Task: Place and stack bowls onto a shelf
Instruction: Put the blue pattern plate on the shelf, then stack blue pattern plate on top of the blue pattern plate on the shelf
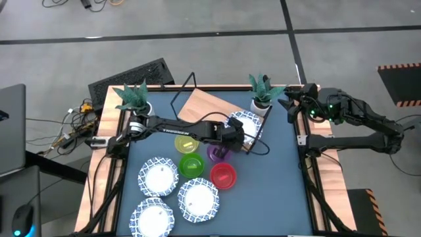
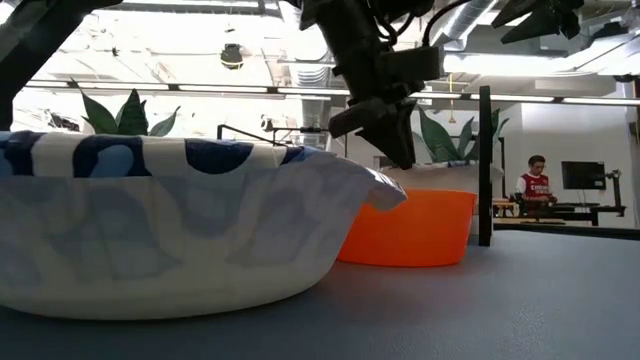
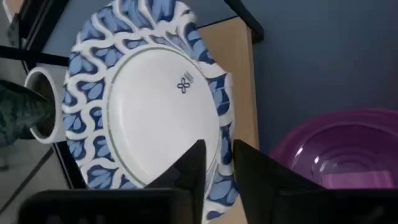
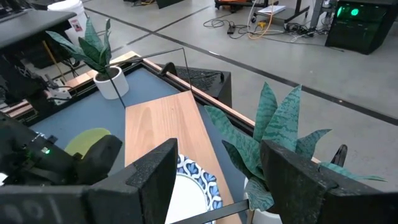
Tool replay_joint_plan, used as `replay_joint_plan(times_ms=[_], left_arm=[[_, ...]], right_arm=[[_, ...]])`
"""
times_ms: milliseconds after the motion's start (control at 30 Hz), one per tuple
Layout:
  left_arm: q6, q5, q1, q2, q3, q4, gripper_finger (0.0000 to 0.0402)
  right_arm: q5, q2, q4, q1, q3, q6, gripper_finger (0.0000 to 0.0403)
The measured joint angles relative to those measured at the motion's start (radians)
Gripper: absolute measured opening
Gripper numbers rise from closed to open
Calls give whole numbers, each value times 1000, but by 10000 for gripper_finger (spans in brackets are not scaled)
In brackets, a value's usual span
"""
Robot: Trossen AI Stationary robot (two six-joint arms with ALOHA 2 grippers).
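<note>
My left gripper reaches across the table and is shut on a white dish with a blue patterned rim. That dish is at the right end of the light wooden shelf with its black wire frame. Near the left gripper stand the yellow, green, purple and red bowls. Three more blue-rimmed dishes rest on the blue tabletop toward its near edge. My right gripper waits open beyond the table's far right corner. My left gripper pinches the dish's near rim between its two fingers, one finger on the inner face and the other on the outer side. The fingers come from the table's left side. The dish lies over the end of the wooden board.
Two white pots with green plants stand at the shelf's ends, the right one close behind the held dish. The purple bowl is right beside the left gripper. The table's near right part is bare blue surface. A person is far off in the room.
</note>
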Motion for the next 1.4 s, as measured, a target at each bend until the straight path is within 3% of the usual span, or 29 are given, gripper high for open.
replay_joint_plan(times_ms=[233,433,600,833,1100,1400], left_arm=[[0,-108,0,0,7,-8,134],[-89,-126,13,0,102,-108,163],[-204,-38,25,0,210,-255,165],[-377,214,58,0,467,-708,165],[-524,382,92,-192,292,-936,165],[-672,358,20,-507,-67,-768,165]], right_arm=[[0,0,0,0,0,0,256],[0,0,0,0,0,-1,256],[0,0,0,0,0,-17,256],[0,0,0,0,0,-19,256],[-1,0,0,0,0,-19,256],[-1,0,0,0,0,-16,256]])
